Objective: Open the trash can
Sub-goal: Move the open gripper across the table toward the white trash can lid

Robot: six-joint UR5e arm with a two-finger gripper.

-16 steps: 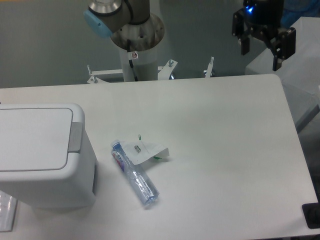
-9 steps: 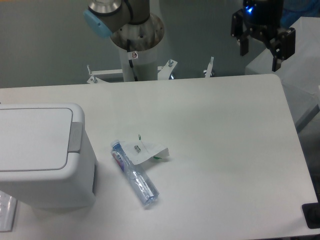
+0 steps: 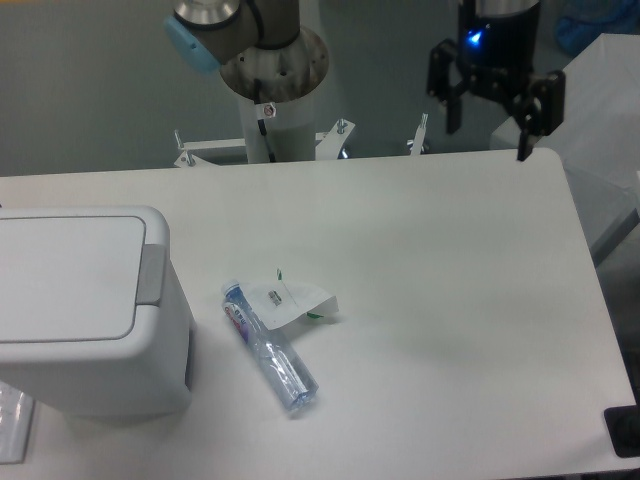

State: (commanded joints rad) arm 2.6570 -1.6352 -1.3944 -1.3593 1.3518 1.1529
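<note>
Since the earlier frame the gripper [image 3: 487, 128] has shifted left and a little lower along the far edge of the counter [image 3: 440, 300]; nothing else has moved. Its jaws are spread apart and hold nothing, pointing down above the counter's back right corner.

The bin [image 3: 85, 310] sits at the near left of the counter, well apart from the gripper. Its flat lid [image 3: 65, 275] lies shut and level, and the grey button strip [image 3: 151, 273] runs along the lid's right edge, facing the middle of the counter. No part of the arm is touching it.

Between bin and gripper, but nearer the bin, lies a clear bottle [image 3: 270, 350] on its side with a scrap of torn label [image 3: 290, 299] beside its upper end; whether the label touches the bottle is hard to tell from this angle.

So the task looks barely begun. What seems done is only a first drift toward the bin. Left to do, by my reading: cross the counter to the left, come down over the grey strip, press it, and see the lid rise. The bottle lies just off that line and should not need moving.
</note>
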